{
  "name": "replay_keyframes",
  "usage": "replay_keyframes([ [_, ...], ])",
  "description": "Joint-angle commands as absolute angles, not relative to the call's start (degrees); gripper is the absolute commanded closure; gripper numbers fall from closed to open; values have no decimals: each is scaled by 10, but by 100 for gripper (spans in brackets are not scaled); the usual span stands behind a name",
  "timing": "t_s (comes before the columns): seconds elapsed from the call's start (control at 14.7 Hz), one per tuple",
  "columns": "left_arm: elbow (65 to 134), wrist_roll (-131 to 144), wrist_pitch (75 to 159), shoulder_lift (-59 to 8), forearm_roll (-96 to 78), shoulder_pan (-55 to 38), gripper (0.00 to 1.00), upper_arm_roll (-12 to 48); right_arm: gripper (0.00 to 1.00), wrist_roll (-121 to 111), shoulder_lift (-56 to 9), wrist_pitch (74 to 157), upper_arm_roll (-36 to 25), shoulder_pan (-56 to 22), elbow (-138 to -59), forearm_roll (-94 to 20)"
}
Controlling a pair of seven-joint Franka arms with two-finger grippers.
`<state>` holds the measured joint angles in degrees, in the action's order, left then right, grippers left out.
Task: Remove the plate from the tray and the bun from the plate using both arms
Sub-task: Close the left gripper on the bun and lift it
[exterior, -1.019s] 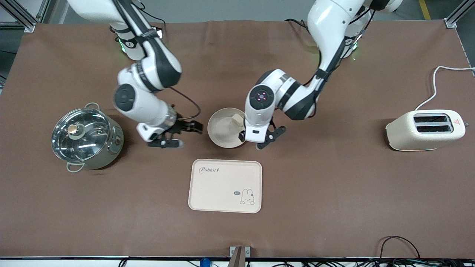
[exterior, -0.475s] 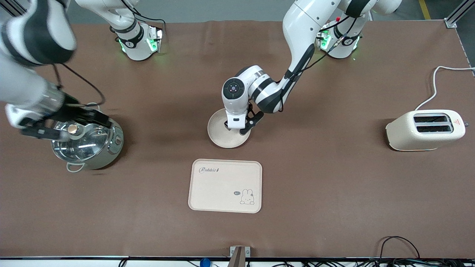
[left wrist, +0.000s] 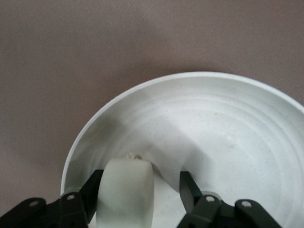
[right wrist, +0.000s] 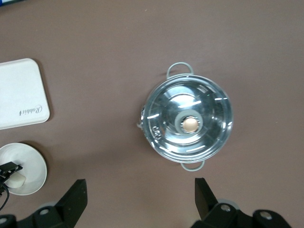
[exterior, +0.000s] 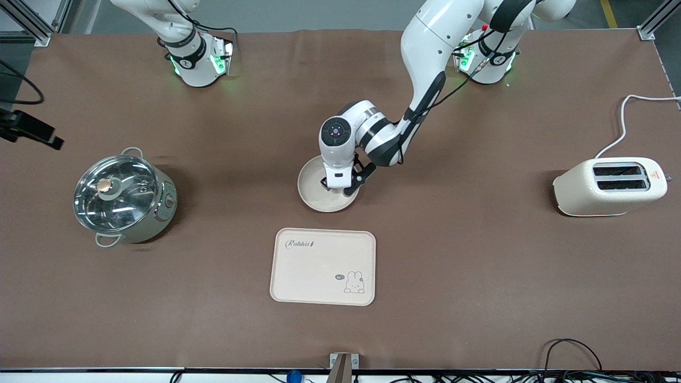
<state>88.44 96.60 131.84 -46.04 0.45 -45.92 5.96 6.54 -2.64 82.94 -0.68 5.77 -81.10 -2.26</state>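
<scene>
The cream plate point(exterior: 311, 194) lies on the table's middle, farther from the front camera than the tray. It also shows in the left wrist view point(left wrist: 228, 123) and the right wrist view point(right wrist: 28, 164). The pale bun point(left wrist: 126, 190) lies in the plate near its rim. My left gripper point(left wrist: 141, 175) is down in the plate, open, with its fingers on either side of the bun; one finger point(left wrist: 92, 187) is against it and the other stands apart. In the front view the left gripper point(exterior: 338, 186) hides the bun. My right gripper point(right wrist: 140, 185) is open and empty, high over the right arm's end of the table.
A steel pot with a glass lid point(exterior: 122, 194) stands toward the right arm's end. The rectangular rabbit tray point(exterior: 323, 266) lies nearer the front camera than the plate. A cream toaster point(exterior: 609, 186) stands toward the left arm's end. Part of the right hand point(exterior: 32, 133) shows at the frame's edge.
The right arm swung away from beside the plate, past the pot, up toward its table end. The left gripper moved from the plate's rim into the plate, around the bun.
</scene>
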Motion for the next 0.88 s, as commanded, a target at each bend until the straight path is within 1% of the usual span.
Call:
replay_keyframes([
  [0.0,876,976,1318,-461,7,-468,49,55,0,47,-33,796,-21,36,-790,5],
  [0.07,876,975,1317,-458,7,-466,55,55,0,47,-33,791,-21,23,-784,13],
  [0.2,875,975,1314,-454,7,-464,64,55,0,49,-32,787,-14,20,-783,11],
  [0.41,872,971,1305,-431,8,-459,65,49,0,46,-32,780,-16,21,-783,12],
  [0.54,864,966,1287,-407,11,-436,64,37,0,41,-32,773,-18,27,-783,12],
  [0.68,860,959,1271,-386,29,-393,62,36,0,41,-32,773,-5,47,-784,11],
  [0.81,862,957,1260,-386,69,-342,60,36,0,40,-19,773,10,63,-787,11],
])
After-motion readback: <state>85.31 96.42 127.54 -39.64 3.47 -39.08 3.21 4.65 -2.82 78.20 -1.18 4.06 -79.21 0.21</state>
